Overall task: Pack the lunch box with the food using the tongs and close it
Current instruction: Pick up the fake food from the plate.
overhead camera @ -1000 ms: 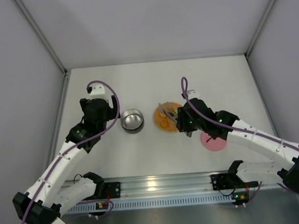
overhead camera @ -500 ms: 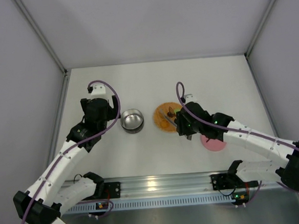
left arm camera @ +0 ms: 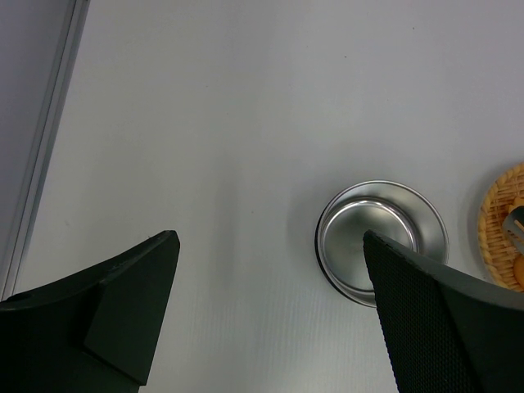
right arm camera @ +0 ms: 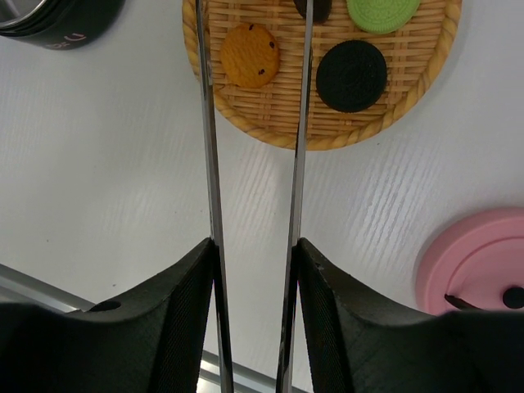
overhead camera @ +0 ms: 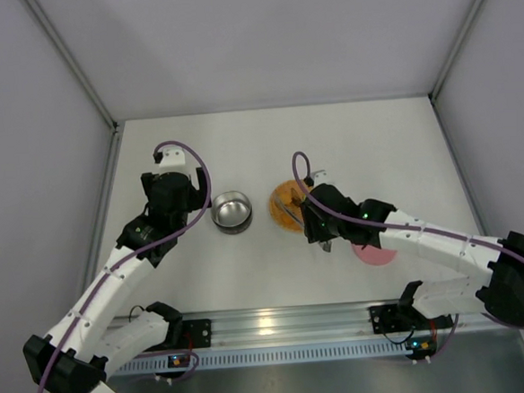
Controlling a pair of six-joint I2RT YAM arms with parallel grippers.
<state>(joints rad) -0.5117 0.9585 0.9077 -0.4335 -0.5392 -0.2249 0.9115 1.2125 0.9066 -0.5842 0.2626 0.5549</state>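
Both tongs arms [right arm camera: 210, 164] inside end effector [right arm camera: 255, 250]

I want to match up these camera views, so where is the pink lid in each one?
Top external: the pink lid lies right of centre, down-right of the orange woven disc.
Left wrist: not in it.
Right wrist: the lid sits at the lower right, cut by the edge.
Shared landmark: the disc, at the left wrist picture's right edge and the right wrist picture's top.
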